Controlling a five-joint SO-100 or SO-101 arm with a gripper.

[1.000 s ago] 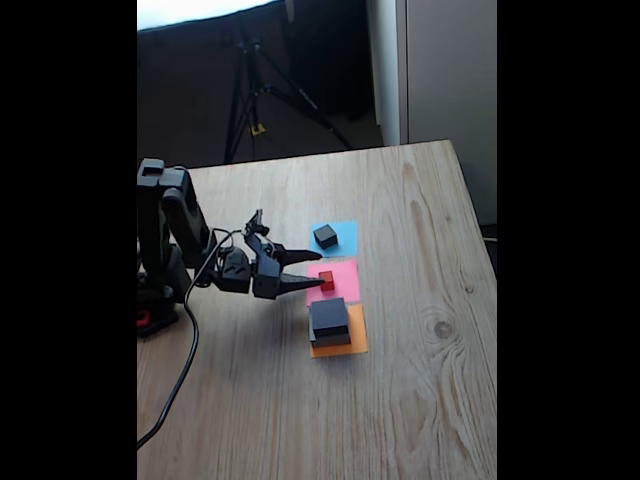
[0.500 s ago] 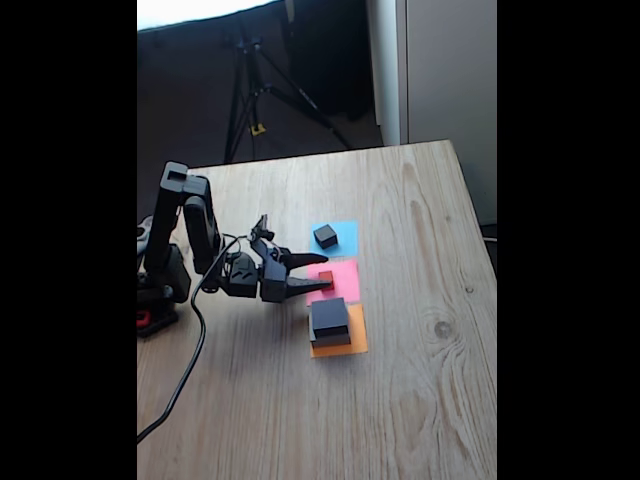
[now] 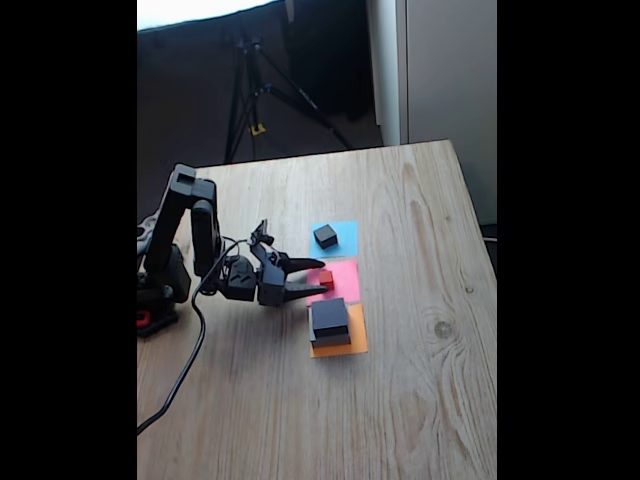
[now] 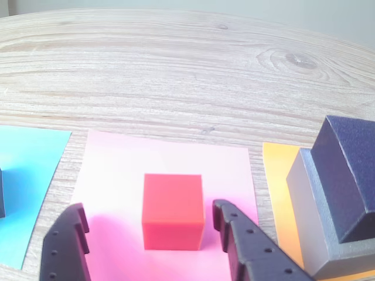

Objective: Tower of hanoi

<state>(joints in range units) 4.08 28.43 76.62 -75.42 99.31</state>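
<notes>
The tiny red cube (image 3: 327,280) (image 4: 173,211) stands on the pink paper square (image 4: 117,170). My gripper (image 3: 318,277) (image 4: 150,209) is open and low over the table, one dark finger on each side of the red cube, with a gap on the left side. A small black cube (image 3: 325,236) sits on the blue paper (image 3: 344,238); only its edge (image 4: 2,193) shows in the wrist view. On the orange paper (image 3: 340,347) (image 4: 276,175) the medium black block (image 3: 329,315) (image 4: 345,170) rests on the large flat grey block (image 3: 331,338) (image 4: 319,234).
The wooden table (image 3: 420,380) runs wide to the right and front of the papers. The arm's base (image 3: 155,290) stands at the table's left edge, with a cable (image 3: 180,380) trailing forward. A tripod (image 3: 250,90) stands on the floor behind the table.
The arm has stretched forward and the open gripper has moved right, so its fingers now reach either side of the red cube. The blocks have not moved.
</notes>
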